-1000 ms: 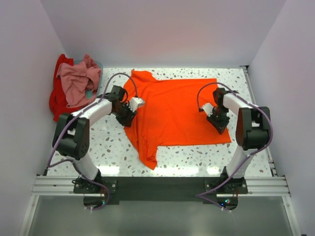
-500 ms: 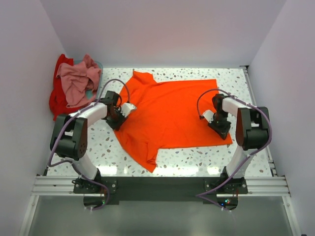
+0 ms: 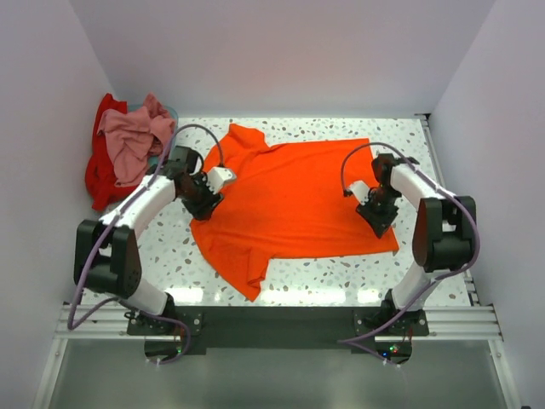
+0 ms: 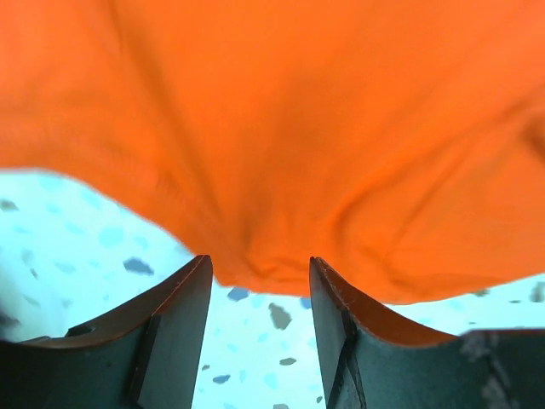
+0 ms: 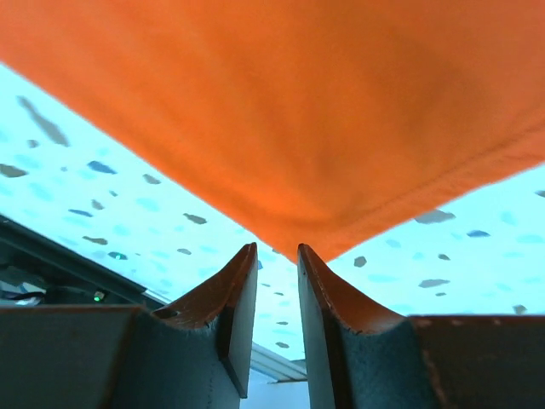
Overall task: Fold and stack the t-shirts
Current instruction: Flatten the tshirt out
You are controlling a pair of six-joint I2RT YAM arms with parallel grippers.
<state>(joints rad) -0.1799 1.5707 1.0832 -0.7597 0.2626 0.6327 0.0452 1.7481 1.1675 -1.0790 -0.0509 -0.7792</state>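
Observation:
The bright orange t-shirt (image 3: 289,196) lies spread flat on the speckled table, one sleeve pointing to the near left. My left gripper (image 3: 203,198) is at the shirt's left edge. In the left wrist view (image 4: 260,260) its jaws stand wide apart, with the puckered orange cloth (image 4: 298,128) just past the tips. My right gripper (image 3: 379,215) is over the shirt's near right part. In the right wrist view (image 5: 277,247) its jaws stand narrowly apart, and a hemmed corner of the cloth (image 5: 298,111) reaches the tips. The dusty pink t-shirt (image 3: 128,136) and the red t-shirt (image 3: 98,175) lie crumpled at the far left.
The pink and red shirts are heaped over a light blue bin (image 3: 170,111) against the left wall. White walls close in the table on the left, back and right. A black and metal rail (image 3: 272,319) runs along the near edge.
My left gripper moved left and the orange shirt's left edge went with it, so the shirt lies wider. My right arm lifted and shifted back a little. The shirt's right edge stayed put.

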